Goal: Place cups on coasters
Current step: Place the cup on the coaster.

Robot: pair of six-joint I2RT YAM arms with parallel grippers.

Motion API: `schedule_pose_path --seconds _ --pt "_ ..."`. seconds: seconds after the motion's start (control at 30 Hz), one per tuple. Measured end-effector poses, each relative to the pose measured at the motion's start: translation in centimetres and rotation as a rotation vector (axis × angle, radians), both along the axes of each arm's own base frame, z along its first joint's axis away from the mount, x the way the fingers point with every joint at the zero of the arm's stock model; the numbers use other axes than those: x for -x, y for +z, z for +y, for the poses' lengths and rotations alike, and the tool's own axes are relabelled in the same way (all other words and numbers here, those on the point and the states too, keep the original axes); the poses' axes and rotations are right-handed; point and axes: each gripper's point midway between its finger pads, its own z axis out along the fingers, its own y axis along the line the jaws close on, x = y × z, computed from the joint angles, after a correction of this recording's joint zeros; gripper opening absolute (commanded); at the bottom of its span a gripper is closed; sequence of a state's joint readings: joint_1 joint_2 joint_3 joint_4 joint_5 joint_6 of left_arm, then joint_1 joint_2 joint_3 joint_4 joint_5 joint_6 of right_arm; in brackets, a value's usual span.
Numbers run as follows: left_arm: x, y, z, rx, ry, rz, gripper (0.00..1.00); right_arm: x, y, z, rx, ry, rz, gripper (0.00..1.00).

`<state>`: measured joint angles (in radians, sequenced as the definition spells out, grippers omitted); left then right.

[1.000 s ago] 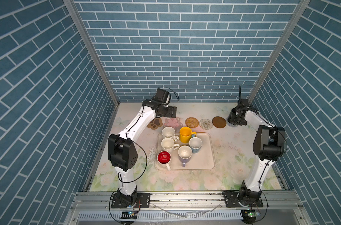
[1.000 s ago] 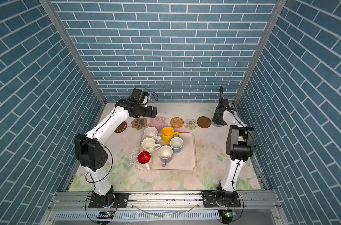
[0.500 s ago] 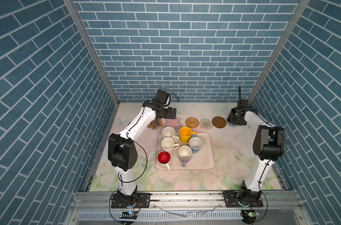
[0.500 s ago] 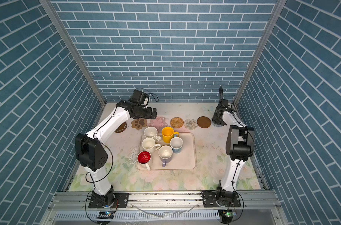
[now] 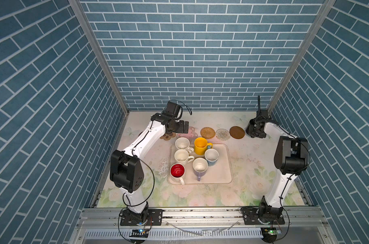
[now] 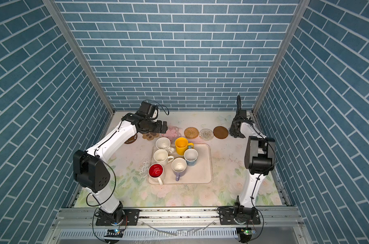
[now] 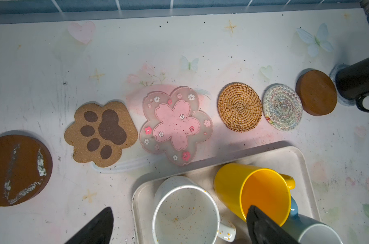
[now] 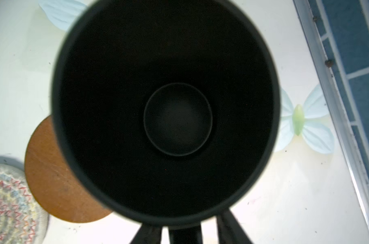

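Observation:
A black cup (image 8: 177, 118) stands upright on a pale round coaster (image 7: 337, 72) at the right end of the coaster row. My right gripper (image 8: 185, 232) is open, with one finger on each side of the cup's handle and daylight between them. In line lie a brown disc (image 7: 316, 93), a pale woven round (image 7: 282, 106), a rattan round (image 7: 239, 106), a pink flower (image 7: 176, 124), a tan paw (image 7: 101, 133) and a scuffed brown disc (image 7: 19, 169), all bare. My left gripper (image 7: 179, 211) hangs open above the speckled cream cup (image 5: 182, 143).
The cream tray (image 5: 223, 169) also holds a yellow cup (image 5: 201, 145), a cream cup (image 5: 181, 156), a light blue cup (image 5: 211, 156), a lavender cup (image 5: 200, 166) and a red-lined white cup (image 5: 177, 170). Tiled walls close in behind and on both sides.
My right gripper's jaws have parted from the black cup's handle. The left gripper has drifted slightly toward the tray.

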<state>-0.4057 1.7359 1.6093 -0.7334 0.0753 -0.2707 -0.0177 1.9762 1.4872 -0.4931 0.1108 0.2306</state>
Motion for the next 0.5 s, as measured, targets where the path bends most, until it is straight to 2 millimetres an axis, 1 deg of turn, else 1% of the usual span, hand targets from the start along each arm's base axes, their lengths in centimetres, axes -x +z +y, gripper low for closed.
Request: schedule_pose_path --seconds 0.1,0.23,0.37,0.5 --pt "0.7 0.3 0.4 0.000 0.004 -0.006 0.99 0.0 0.5 0.0 0.000 -0.001 -0.010 0.54" --pt "1.6 1.1 0.9 0.000 0.007 -0.022 0.99 0.0 1.9 0.0 0.000 0.000 -0.038 0.57" --pt "2.7 2.1 1.7 -0.007 0.019 -0.043 0.99 0.1 4.3 0.2 -0.001 0.005 -0.084 0.57" --pt "4.3 2.0 2.8 -0.027 0.031 -0.040 0.99 1.0 6.8 0.5 0.000 0.011 -0.131 0.57"
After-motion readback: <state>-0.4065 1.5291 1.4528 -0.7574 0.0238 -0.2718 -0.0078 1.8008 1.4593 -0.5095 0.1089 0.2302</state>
